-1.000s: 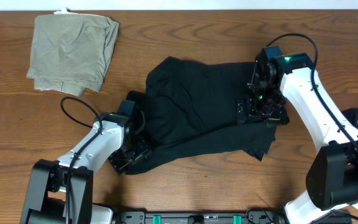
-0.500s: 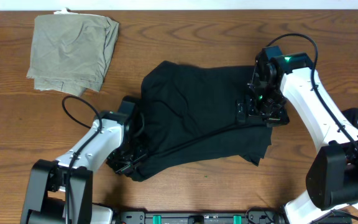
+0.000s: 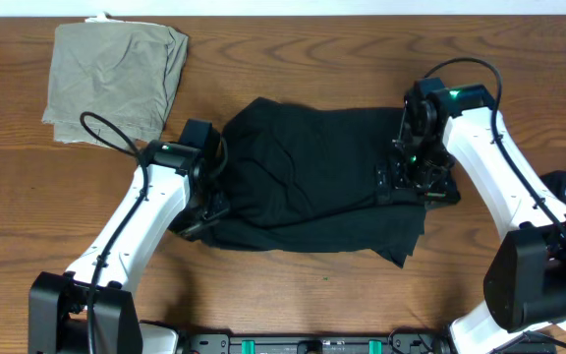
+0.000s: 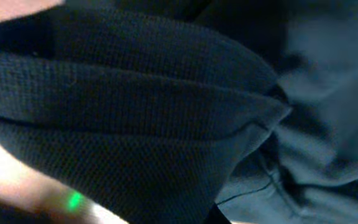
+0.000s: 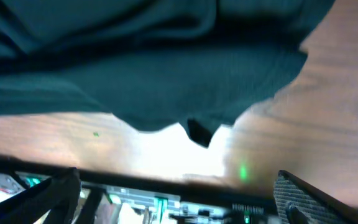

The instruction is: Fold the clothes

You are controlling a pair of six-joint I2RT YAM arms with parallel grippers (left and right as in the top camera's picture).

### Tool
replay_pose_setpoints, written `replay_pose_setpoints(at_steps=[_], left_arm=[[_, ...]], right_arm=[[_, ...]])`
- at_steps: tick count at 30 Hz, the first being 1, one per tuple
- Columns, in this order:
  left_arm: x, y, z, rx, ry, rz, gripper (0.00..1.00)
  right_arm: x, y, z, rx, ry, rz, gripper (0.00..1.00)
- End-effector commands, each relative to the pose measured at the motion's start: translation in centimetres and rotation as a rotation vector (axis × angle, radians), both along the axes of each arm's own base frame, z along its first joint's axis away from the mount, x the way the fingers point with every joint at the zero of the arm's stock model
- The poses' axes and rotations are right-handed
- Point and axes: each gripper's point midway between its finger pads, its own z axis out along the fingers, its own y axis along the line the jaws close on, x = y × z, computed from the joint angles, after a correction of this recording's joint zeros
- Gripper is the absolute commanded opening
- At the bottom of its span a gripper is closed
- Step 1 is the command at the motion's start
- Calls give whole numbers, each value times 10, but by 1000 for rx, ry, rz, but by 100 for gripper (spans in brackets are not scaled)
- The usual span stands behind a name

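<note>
Clamping the clothes point(image 3: 312, 192) mid-table, the left gripper point(image 3: 198, 210) is closed, the right gripper point(image 3: 416, 182) spread wide, with a khaki garment point(image 3: 116, 84) at the far-left corner.

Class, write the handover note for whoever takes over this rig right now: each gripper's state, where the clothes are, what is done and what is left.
Left gripper: shut on the left edge of the black garment; the wrist view is filled with bunched fabric.
Right gripper: open, at the garment's right edge, gripping nothing.
Clothes: the black garment lies mid-table, rumpled and partly doubled over. An olive garment lies folded at the far left corner.
Done: a fold on the black garment is begun, not neat.
Left: probably bring the gripped left edge across, flatten it and finish the fold.
</note>
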Motion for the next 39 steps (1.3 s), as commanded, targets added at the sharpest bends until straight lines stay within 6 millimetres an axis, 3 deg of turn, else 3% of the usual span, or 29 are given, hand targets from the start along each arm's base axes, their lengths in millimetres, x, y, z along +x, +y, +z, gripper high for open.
replay_pose_setpoints(at_steps=[1,6,7,8,9,10,17,20,26,34,39], left_arm=[[17,2,5,12,-71,-11,9],[23,8,5,26,-94,5,36],[24,11,5,34,-95,11,47],[24,13,5,37,-95,16,74],[24,15,5,38,-95,22,89],[24,16,5,39,-94,27,94],[14,24,5,56,-51,42,100],[14,24,5,56,-49,42,98],[14,24,5,56,-50,44,98],[13,24,4,56,-48,43,98],[13,24,4,56,-48,43,98]], right_arm=[[-14,4,1,-3,34,9,95],[-41,18,-6,4,104,65,89],[-46,24,-8,21,110,72,88],[-52,32,-12,41,115,73,88],[-55,36,-16,48,115,63,88],[-60,40,-21,49,116,47,88],[-91,40,-52,-21,124,-110,90],[-98,35,-60,-39,111,-181,92],[-99,28,-73,-75,58,-299,99],[-97,29,-93,-60,28,-356,99],[-93,30,-97,-46,7,-358,91]])
